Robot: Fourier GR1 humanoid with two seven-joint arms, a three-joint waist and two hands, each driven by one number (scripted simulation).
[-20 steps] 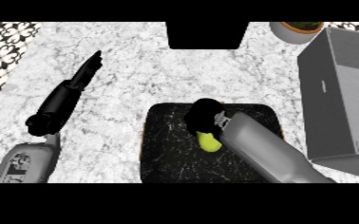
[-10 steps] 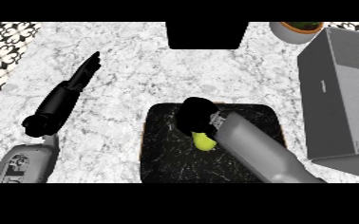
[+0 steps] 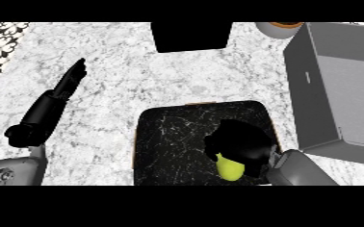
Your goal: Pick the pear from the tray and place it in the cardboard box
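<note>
Right hand (image 3: 238, 142) curled round pear (image 3: 229, 167) (above tray (image 3: 171, 134)).

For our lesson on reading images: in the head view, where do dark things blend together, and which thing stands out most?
Head view: the black right hand merges with the dark tray, so its outline is hard to trace; the yellow-green pear contrasts sharply; the grey cardboard box has a shaded outer wall.
</note>
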